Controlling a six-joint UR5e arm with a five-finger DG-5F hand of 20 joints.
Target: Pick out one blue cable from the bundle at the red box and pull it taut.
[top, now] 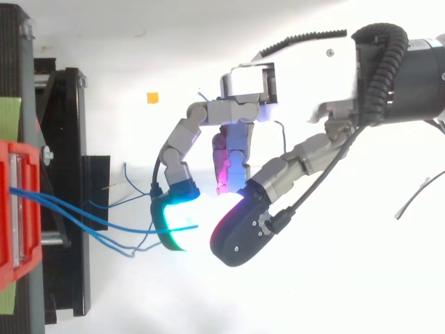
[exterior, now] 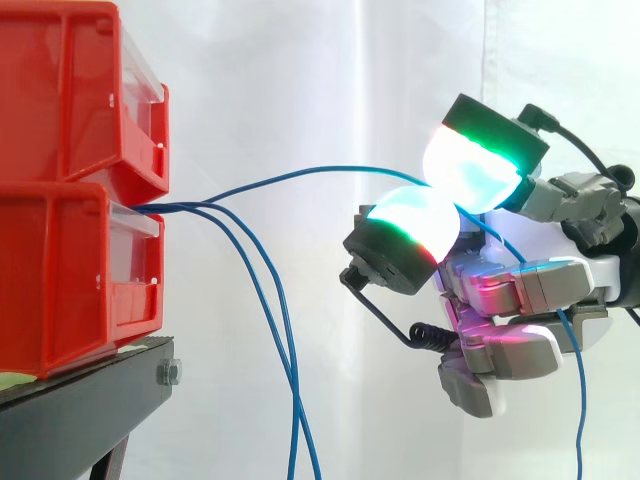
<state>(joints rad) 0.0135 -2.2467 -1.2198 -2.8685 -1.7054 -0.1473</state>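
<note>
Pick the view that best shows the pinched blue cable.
Side view: the blue cable arcs from the lower red bin to the hand's fingertips, which pinch it. Top view shows its run, but glare hides the pinch.

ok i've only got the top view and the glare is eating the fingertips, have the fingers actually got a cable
observer: Yes. In the side view one blue cable is pinched between two fingers of the hand.
operator: is it taut
observer: Not yet. It rises in a slack arc from the lower red bin to the pinch.
operator: and the rest of the bundle
observer: The two other blue cables droop from the same bin, well apart from the hand, and run off the bottom of the side view.
</note>
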